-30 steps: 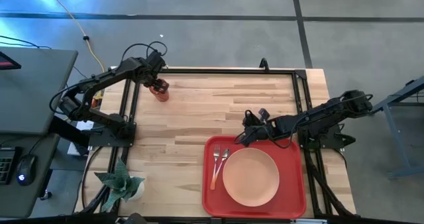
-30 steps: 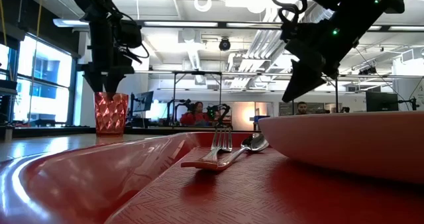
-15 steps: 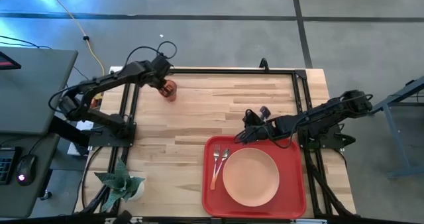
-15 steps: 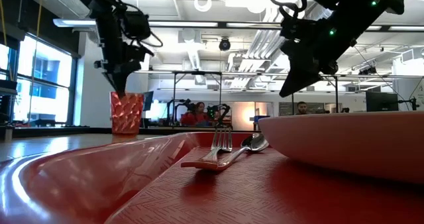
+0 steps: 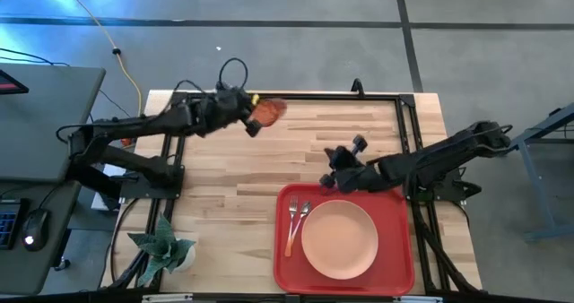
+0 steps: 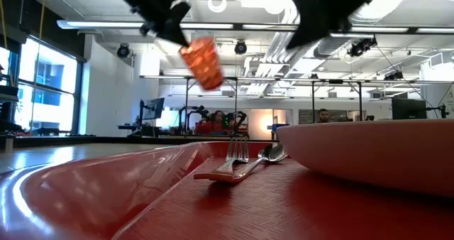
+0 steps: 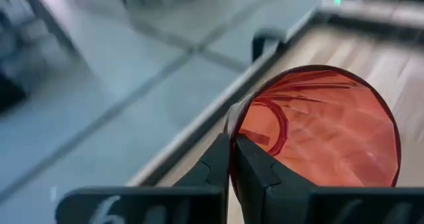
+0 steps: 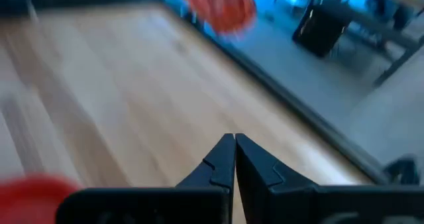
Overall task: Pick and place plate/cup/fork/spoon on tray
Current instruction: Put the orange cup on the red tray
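**Cup held aloft; tray carries plate, fork and spoon**

In the high view the left pincer (image 5: 252,116) sits in the upper centre-left of the frame, over the far edge of the desk (image 5: 269,164). It grips the cup (image 5: 267,111), which is tilted on its side. The low view shows the cup (image 6: 201,62) clear of the desk, high in the upper left-centre of the frame, leaning over. In the left wrist view the fingers pinch the cup's rim (image 7: 318,128), one finger inside and one outside.

The right pincer (image 5: 334,167) hangs at centre frame in the high view, just above the upper left corner of the tray (image 5: 400,281). Its fingers are closed together with nothing between them, as the right wrist view shows (image 8: 233,159).

The tray lies in the lower right of the high view. On it rest the plate (image 5: 340,239) and, just left of the plate, the fork (image 5: 291,224) and the spoon (image 5: 301,215), lying close together.
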